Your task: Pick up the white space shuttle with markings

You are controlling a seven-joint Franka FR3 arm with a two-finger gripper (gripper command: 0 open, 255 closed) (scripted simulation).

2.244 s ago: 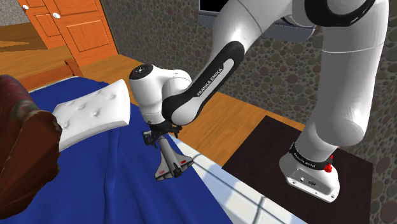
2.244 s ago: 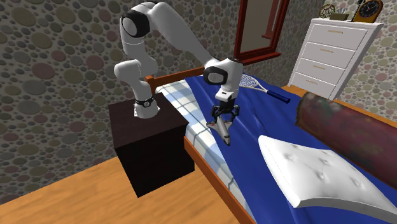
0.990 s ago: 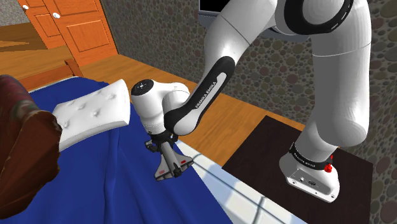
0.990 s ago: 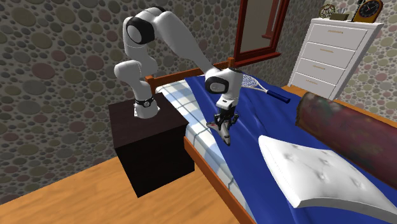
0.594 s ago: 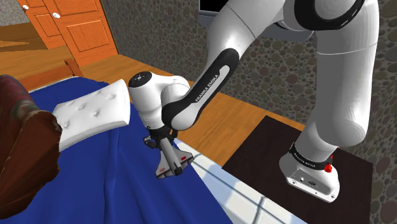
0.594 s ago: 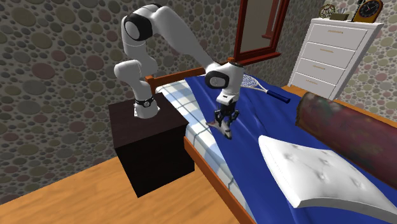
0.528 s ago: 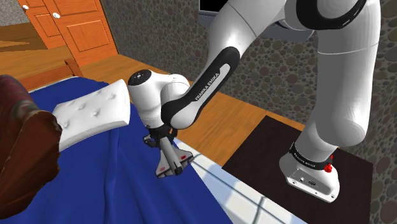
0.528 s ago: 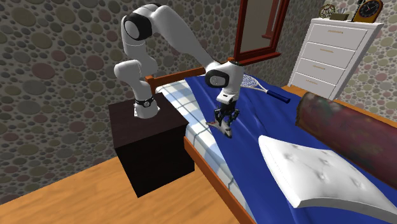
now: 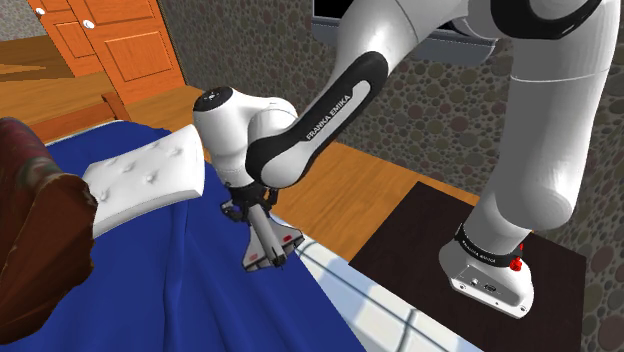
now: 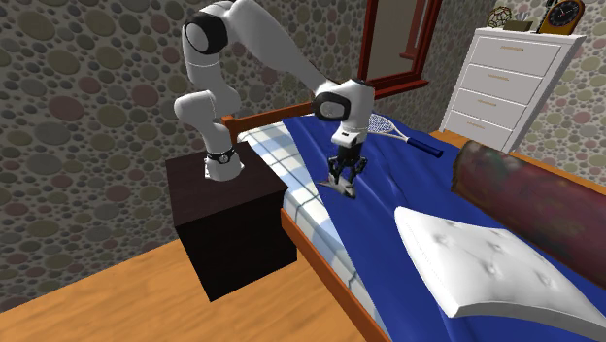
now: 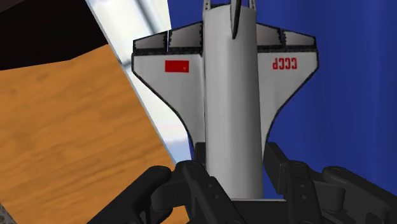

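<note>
A white space shuttle [image 11: 232,102] with a red flag, red letters and dark wing edges is clasped at its body by my gripper [image 11: 232,175], black fingers [image 11: 198,183] on either side. In the shoulder view the shuttle [image 9: 270,243] hangs tilted, tail down, just over the blue bedspread [image 9: 190,290], with the gripper [image 9: 247,212] at its nose end. In the second exterior view the shuttle [image 10: 342,187] is under the gripper [image 10: 343,173], near the bed's side edge.
A white pillow [image 9: 140,180] and a dark red bolster [image 9: 35,230] lie on the bed. A tennis racket [image 10: 393,129] rests farther along it. A dark nightstand [image 10: 228,219] carries the arm's base. A white dresser [image 10: 515,78] stands behind the bed.
The fingers, spread around the shuttle at first, have shut on it. The hand has since risen a little and shifted to the shoulder view's left, taking the shuttle along.
</note>
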